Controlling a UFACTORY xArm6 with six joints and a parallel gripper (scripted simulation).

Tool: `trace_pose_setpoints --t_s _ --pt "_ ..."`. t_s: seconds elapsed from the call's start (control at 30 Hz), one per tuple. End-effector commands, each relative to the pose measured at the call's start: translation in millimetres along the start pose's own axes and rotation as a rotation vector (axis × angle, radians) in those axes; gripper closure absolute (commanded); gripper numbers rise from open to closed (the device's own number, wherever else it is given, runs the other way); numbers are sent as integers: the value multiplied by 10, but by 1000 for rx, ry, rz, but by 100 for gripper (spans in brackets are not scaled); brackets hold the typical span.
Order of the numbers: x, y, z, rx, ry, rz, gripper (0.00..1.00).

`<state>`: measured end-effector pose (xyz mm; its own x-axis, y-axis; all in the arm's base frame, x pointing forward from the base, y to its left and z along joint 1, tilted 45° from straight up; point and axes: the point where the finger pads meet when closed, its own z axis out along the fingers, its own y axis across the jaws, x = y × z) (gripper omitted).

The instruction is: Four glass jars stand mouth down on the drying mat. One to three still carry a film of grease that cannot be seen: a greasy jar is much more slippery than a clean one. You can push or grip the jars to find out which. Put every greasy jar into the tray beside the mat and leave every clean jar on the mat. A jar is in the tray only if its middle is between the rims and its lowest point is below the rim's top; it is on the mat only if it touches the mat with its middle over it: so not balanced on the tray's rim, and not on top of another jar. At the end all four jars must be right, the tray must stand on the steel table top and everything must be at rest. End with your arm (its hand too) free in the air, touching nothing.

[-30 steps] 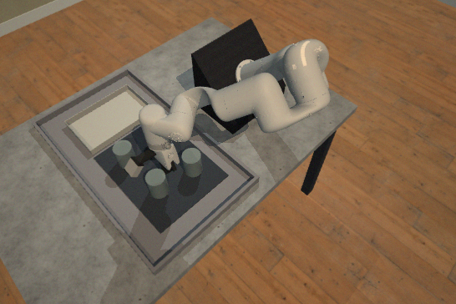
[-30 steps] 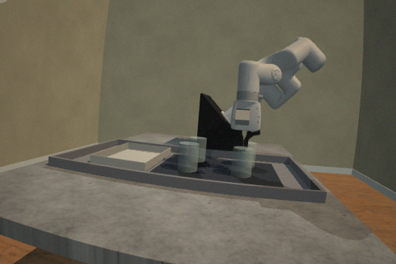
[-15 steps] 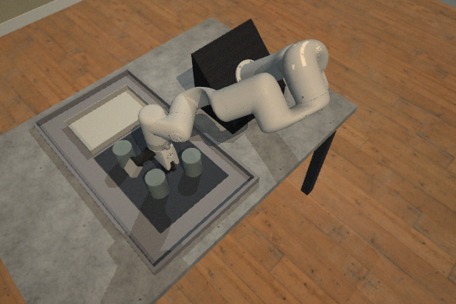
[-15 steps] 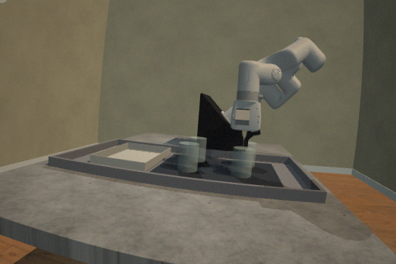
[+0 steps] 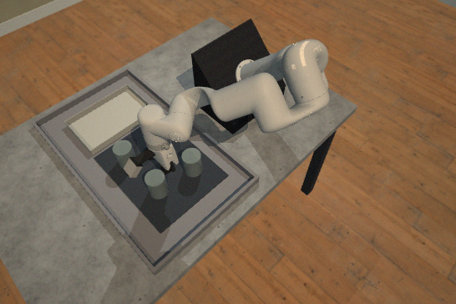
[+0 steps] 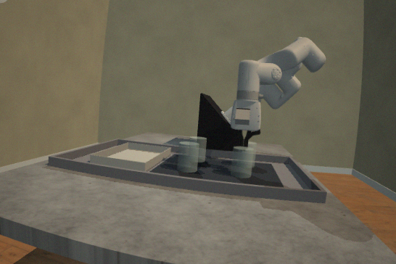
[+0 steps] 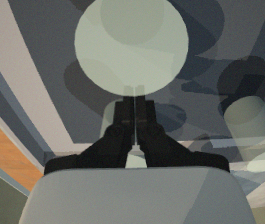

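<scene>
My gripper (image 5: 170, 167) (image 6: 245, 143) (image 7: 135, 98) is shut and empty, fingers pointing down. Its tips are close to the top edge of the near right jar (image 5: 156, 184) (image 6: 241, 164) (image 7: 131, 50); I cannot tell if they touch. A second jar (image 5: 192, 163) (image 6: 252, 152) (image 7: 109, 120) stands behind it. A third jar (image 5: 124, 153) (image 6: 188, 158) stands nearer the tray. The fourth jar (image 6: 201, 148) (image 7: 253, 117) is hidden by the arm in the top view. All four stand upright on the dark mat (image 5: 167, 216) (image 6: 266, 175). The cream tray (image 5: 104, 120) (image 6: 132, 157) is empty.
A low grey frame (image 5: 100, 210) (image 6: 203, 183) surrounds the mat and tray on the steel table top (image 5: 54, 195) (image 6: 145, 206). A black wedge (image 5: 230, 53) (image 6: 214, 126) stands behind, at the arm's base. The arm passes over the mat's back part.
</scene>
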<state>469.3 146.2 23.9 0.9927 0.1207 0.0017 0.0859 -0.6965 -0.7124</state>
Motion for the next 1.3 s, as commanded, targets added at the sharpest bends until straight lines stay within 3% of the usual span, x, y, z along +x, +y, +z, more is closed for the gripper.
trace_pose_setpoints --t_s 0.0,1.27 --pt "18 -1 -19 -1 3 -1 100" --pt "63 -1 -55 -1 3 -1 100"
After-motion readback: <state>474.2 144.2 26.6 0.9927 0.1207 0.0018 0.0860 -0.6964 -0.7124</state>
